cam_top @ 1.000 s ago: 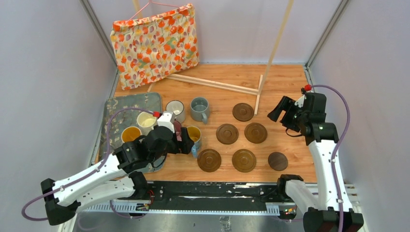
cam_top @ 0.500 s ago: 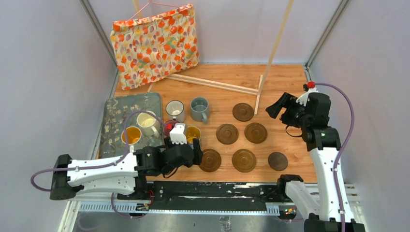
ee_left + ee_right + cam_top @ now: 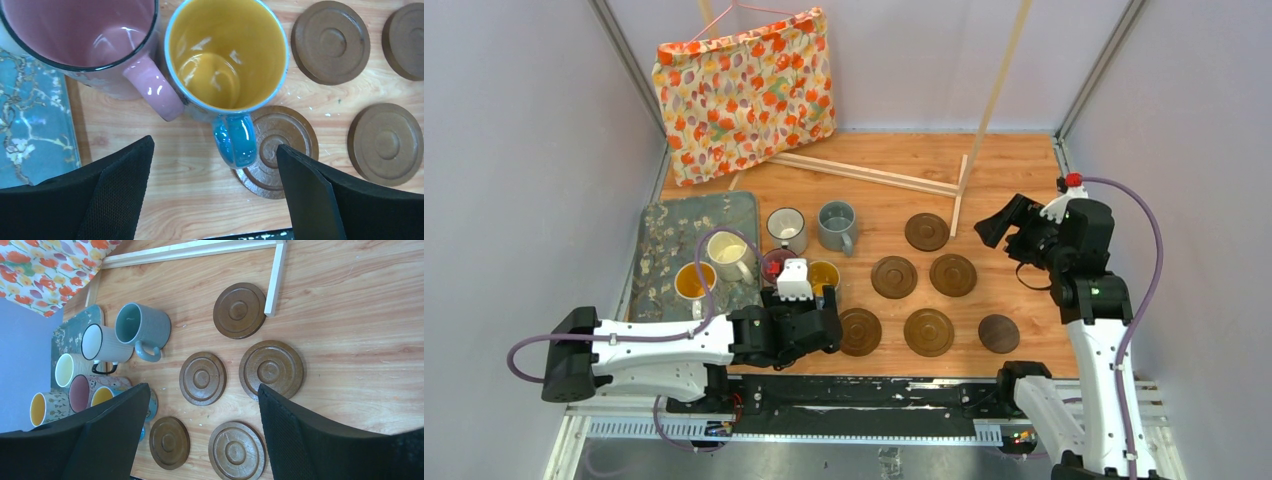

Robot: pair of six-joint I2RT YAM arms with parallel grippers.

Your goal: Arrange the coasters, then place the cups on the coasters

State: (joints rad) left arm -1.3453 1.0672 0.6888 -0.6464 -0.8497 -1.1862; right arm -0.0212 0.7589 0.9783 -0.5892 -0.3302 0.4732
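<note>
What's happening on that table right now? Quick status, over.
Left gripper open, lined up on handle of blue mug. Right gripper open, raised, facing the coasters, all six bare. Pink mug tight beside blue mug.

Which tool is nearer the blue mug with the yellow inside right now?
Left. The left tool is open just short of the blue mug, facing its handle. The right tool is raised far off to the right, beyond the coasters.

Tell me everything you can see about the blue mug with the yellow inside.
The blue mug looks like glossy ceramic: blue outside, yellow inside, empty, upright on the wooden table, close beside the pink mug. Its blue loop handle points toward the open left claw, which isn't touching it, near one brown coaster.
</note>
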